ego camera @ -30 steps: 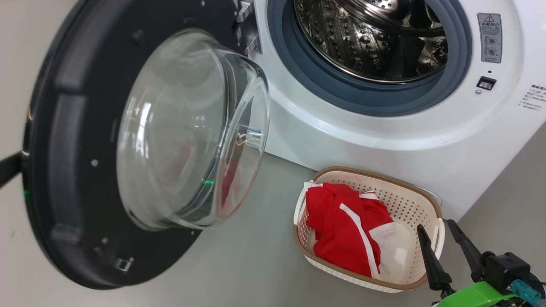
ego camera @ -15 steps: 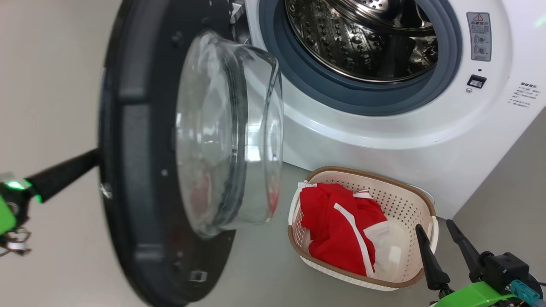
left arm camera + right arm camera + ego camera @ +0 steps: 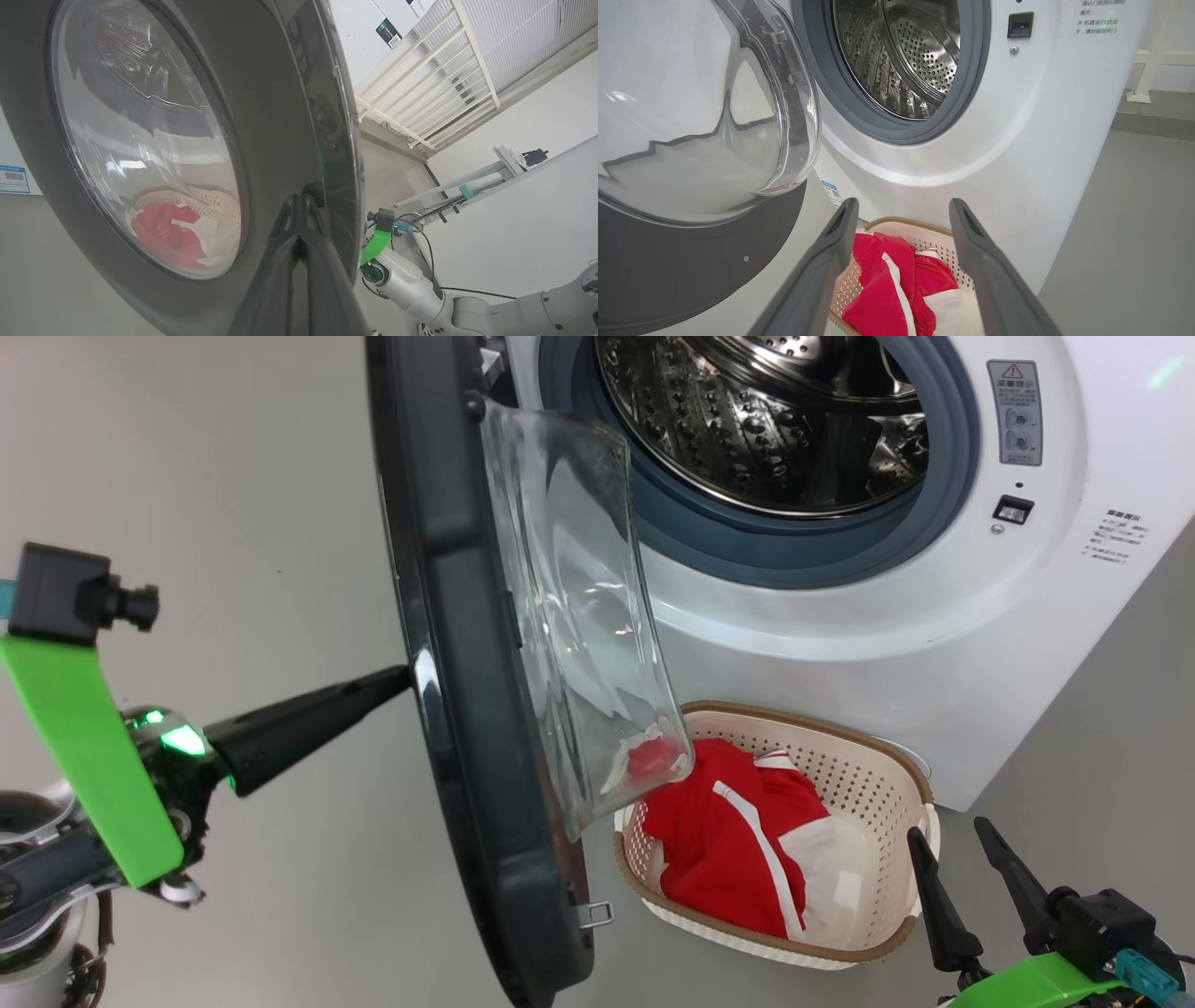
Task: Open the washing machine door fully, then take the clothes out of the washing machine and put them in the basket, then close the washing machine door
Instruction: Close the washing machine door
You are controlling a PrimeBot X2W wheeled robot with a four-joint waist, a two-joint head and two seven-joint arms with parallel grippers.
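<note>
Your left pincer (image 3: 397, 679) was closed, its two dark fingers pressed together with nothing between them. Its tips touched the outer face of the washing machine door (image 3: 448, 616), on the wide black rim just beside the window. Seen from your head camera, the door stood nearly edge-on to the right of that pincer, partly open. Its glass bowl (image 3: 579, 616) bulged away from the pincer toward the washing machine (image 3: 840, 635). Beyond the door, further right of the left pincer, the steel drum (image 3: 747, 420) lay open to view inside its grey ring. Between your two pincers, the basket (image 3: 868, 747) sat on the grey floor (image 3: 280, 896), close against the machine's lower front and just ahead of the right pincer's tips. The clothes (image 3: 719, 840) lay bundled inside it, red with white panels, toward the side nearer the door. Your right pincer (image 3: 950, 831) was spread wide and held nothing, its fingers pointed up toward the basket's near end. In the right wrist view, the red fabric showed in the gap between those fingers.
</note>
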